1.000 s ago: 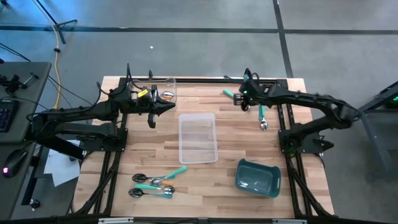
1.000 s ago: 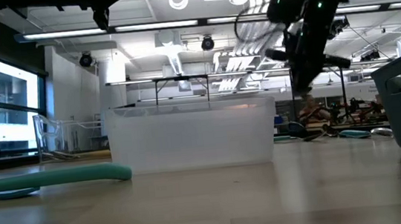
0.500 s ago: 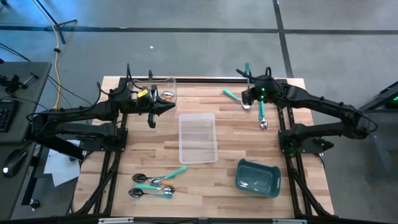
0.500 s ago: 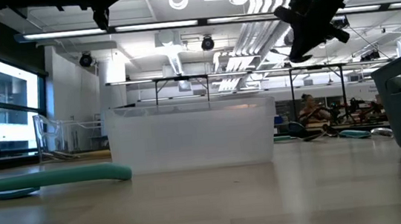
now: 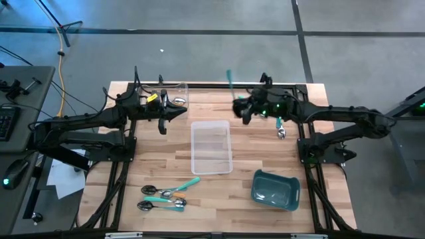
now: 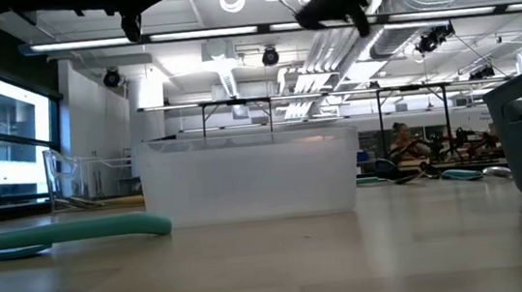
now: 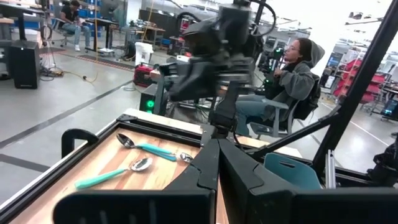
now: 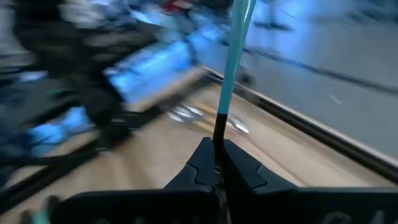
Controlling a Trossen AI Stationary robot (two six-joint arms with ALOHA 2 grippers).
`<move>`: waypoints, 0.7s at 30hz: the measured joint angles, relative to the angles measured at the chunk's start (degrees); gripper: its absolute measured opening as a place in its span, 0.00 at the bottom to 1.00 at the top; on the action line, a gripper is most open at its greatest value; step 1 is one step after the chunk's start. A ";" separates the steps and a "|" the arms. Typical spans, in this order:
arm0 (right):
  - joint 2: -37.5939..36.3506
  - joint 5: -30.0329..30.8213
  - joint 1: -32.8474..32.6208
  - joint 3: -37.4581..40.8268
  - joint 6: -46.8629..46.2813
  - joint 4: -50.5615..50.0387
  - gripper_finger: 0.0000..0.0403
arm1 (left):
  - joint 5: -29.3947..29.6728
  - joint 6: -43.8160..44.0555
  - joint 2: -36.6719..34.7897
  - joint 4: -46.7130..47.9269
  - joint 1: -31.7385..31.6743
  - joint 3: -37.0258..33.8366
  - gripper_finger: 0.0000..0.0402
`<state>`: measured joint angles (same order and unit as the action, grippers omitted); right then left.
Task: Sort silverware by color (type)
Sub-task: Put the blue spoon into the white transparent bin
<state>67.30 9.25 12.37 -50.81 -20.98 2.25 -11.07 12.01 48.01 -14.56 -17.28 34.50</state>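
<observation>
My right gripper point(image 5: 239, 109) hovers over the table's far middle, shut on a teal-handled spoon point(image 5: 230, 79) whose handle point(image 8: 238, 37) stands up out of the fingers. Another teal spoon point(image 5: 280, 126) lies flat on the table at the far right, and the left wrist view shows two spoons point(image 7: 149, 150) there. Three more teal spoons point(image 5: 166, 196) lie at the near left. My left gripper point(image 5: 180, 114) hangs shut and holding nothing at the far left, above the table. My right gripper pinches the spoon's slim handle point(image 8: 219, 134) between its two fingers. The fingers reach nearly level from the table's right and lie across the handle. The spoon is lifted clear, and its teal end rises above the fingertips. Its bowl is hidden by the gripper.
A clear tray point(image 5: 211, 147) stands mid-table. A smaller clear tray point(image 5: 179, 89) at the far left holds a silver spoon point(image 5: 178, 101). A teal bin point(image 5: 274, 189) sits at the near right. A person point(image 7: 292, 74) sits beyond the table's right edge.
My right gripper has risen from the far-right spoons and swung toward the table's left. It has tipped from pointing down to nearly level and rolled, staying shut. The teal spoon has come up off the table with it, its handle now standing up.
</observation>
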 joint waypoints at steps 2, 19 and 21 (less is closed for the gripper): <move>1.27 -2.16 -2.27 0.00 3.90 5.37 0.00 | -0.02 -0.06 0.00 -0.53 0.00 0.00 0.00; 5.56 -5.83 -11.13 -0.02 19.54 16.44 0.00 | -0.07 -0.12 0.00 -1.06 0.04 0.00 0.00; 5.56 -5.85 -11.13 -0.02 19.53 16.45 0.00 | -0.07 -0.13 0.00 -1.06 0.04 0.00 0.00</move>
<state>72.86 3.40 1.23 -50.83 -1.45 18.70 -11.14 11.88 48.01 -15.61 -17.23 34.50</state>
